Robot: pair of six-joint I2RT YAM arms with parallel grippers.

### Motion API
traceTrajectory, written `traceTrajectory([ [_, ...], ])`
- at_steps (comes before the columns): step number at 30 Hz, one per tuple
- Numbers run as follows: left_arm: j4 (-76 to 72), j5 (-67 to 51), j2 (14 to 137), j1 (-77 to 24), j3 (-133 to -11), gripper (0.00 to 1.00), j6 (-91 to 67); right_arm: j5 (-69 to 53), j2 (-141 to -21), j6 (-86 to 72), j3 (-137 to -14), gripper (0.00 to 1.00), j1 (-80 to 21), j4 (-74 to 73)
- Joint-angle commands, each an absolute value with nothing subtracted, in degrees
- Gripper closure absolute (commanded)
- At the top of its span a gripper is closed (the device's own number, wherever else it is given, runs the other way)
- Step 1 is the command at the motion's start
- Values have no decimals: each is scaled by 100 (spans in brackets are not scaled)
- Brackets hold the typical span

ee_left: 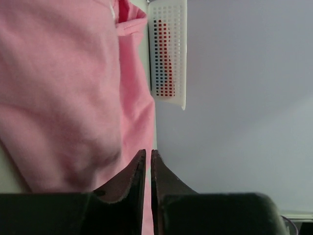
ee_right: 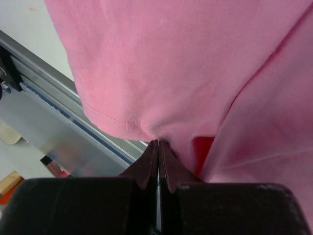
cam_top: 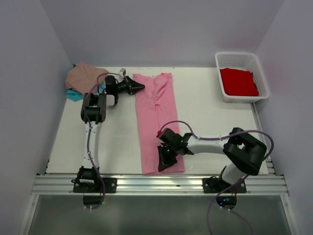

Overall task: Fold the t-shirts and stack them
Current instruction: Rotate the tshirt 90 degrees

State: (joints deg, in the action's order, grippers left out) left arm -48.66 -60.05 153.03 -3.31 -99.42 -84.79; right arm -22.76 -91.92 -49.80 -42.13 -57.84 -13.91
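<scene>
One bright pink t-shirt (cam_top: pixel 155 115) lies as a long strip, axis running bottom-to-top thru frame centre. Near end, lower centre: right gripper (cam_top: pixel 165 160) clenched on the hem. Far end: left gripper (cam_top: pixel 139 87) at the strip's upper-left edge by the collar, jaws a slit apart; can't tell if cloth's pinched. Next, right gripper prob. lets go of the hem. Tan-pink t-shirt (cam_top: pixel 85 76) upper left; red t-shirt (cam_top: pixel 238 82) in basket (cam_top: pixel 234 57) upper right.
</scene>
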Motion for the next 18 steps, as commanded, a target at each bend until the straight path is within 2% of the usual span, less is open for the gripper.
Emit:
traceTrajectory([
  [1, -5616, -6249, 14925, -316, -10213, 87, -8754, -2021, -8825, -4562, -4587, 100, -5801, -1802],
  [3, -5695, -6310, 14775, -299, -10283, 83, -8771, -2266, -8491, -4326, -4675, 100, -5801, -1416],
  [5, -5757, -6372, 14485, -273, -10231, 71, -8754, -2381, -8141, -4202, -4737, 100, -5801, -1126],
  [6, -5783, -6389, 14371, -264, -10196, 50, -8745, -2399, -8052, -4114, -4781, 95, -5801, -1125],
  [7, -5792, -6381, 14118, -255, -10134, 37, -8728, -2391, -7972, -4070, -4816, 88, -5801, -1169],
  [9, -5713, -6320, 13827, -220, -9801, 23, -8552, -2234, -7849, -3999, -4930, 68, -5801, -1431],
  [10, -5617, -6311, 13512, -220, -9652, 11, -8282, -2137, -7823, -3973, -4965, 67, -5801, -1694],
  [14, -4575, -6100, 12649, -220, -8378, 2, -7306, -1425, -7778, -4034, -5089, 62, -5801, -2381],
  [18, -3956, -5758, 11875, -237, -7095, 0, -6365, -1029, -7647, -4166, -5001, 62, -5801, -2584],
])
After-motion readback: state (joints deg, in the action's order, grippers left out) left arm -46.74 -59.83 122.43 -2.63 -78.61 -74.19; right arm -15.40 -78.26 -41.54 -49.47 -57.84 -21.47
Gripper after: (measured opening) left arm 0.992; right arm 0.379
